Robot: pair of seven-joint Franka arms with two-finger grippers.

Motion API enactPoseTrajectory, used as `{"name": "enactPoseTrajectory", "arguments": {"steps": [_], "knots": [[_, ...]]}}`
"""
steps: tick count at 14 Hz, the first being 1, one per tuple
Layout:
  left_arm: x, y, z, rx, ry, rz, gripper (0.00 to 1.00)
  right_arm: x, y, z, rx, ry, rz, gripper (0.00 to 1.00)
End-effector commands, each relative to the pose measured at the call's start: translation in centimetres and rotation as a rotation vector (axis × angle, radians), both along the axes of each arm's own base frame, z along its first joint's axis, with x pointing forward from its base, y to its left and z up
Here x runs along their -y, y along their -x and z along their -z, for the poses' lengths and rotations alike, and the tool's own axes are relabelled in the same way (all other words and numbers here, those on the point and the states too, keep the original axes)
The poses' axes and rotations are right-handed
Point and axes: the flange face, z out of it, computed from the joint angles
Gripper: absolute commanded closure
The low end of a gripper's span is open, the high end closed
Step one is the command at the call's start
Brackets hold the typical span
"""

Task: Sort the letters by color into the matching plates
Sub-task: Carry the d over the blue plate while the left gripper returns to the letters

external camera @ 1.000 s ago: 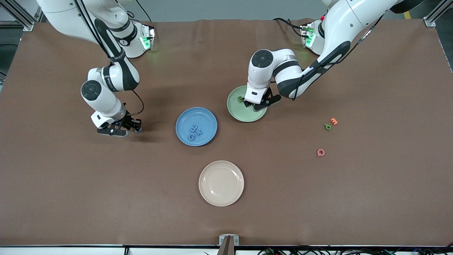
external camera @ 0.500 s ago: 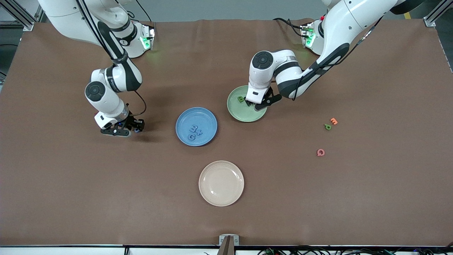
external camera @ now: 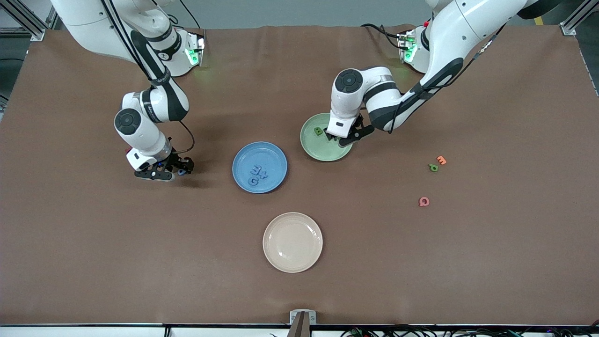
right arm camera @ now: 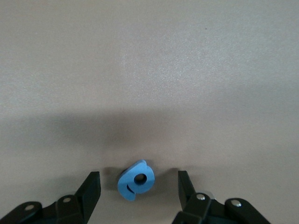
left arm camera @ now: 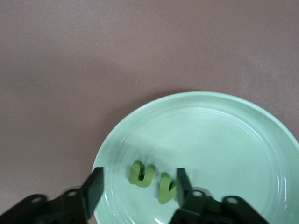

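While the brown desk (external camera: 93, 262) carries three plates near its middle, the sorting looks well along: the blue plate (external camera: 243, 161) holds three blue letters (external camera: 258, 173), the pale green plate (external camera: 312, 146) lies beside it toward the left arm's end and a little farther from the front camera, and the cream plate (external camera: 292, 242), nearest that camera, is bare. The left end effector (left arm camera: 138, 186) hangs low over the green plate with its jaws parted and gripping nothing; two green letters (left arm camera: 152, 179) lie on the plate between its fingers, apparently just set down, and a third green letter (external camera: 318, 131) lies well inside the plate's rim. The right end effector (right arm camera: 138, 186) is down at the desk toward the right arm's end, jaws spread on each side of a blue letter (right arm camera: 136, 179) that lies flat and untouched. So the step in hand seems to be a release on one side and a pick on the other. Next, the right end effector should close on the blue letter and carry it to the blue plate, while the left should go for the last green letter (external camera: 433, 167), which lies just beside an orange letter (external camera: 441, 160), with a pink letter (external camera: 423, 201) nearer the camera.
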Motion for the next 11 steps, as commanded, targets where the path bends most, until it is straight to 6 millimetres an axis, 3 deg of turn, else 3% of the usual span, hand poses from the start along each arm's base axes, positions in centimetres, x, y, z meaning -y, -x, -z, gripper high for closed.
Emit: {"name": "enactPoseTrajectory", "arguments": {"steps": [1,4,6,9,11], "knots": [[-2.5,-2.4,-0.9,0.032,-0.016,-0.014,0.00,-0.3,0.2,0.7,0.010,-0.002,0.012,0.24],[-6.1,-5.7,-1.9,0.047,-0.014,0.068,0.00,-0.3,0.2,0.7,0.009,-0.002,0.010,0.32],[-9.0,-7.8,-2.5,0.046,-0.005,0.133,0.00,-0.3,0.2,0.7,0.009,-0.002,0.010,0.48],[-13.3,-9.6,-2.8,0.037,0.005,0.207,0.00,-0.3,0.2,0.7,0.007,-0.002,0.015,0.81],[-16.4,-10.2,-2.6,0.025,-0.004,0.296,0.00,-0.3,0.2,0.7,0.007,-0.002,0.016,0.95]]}}
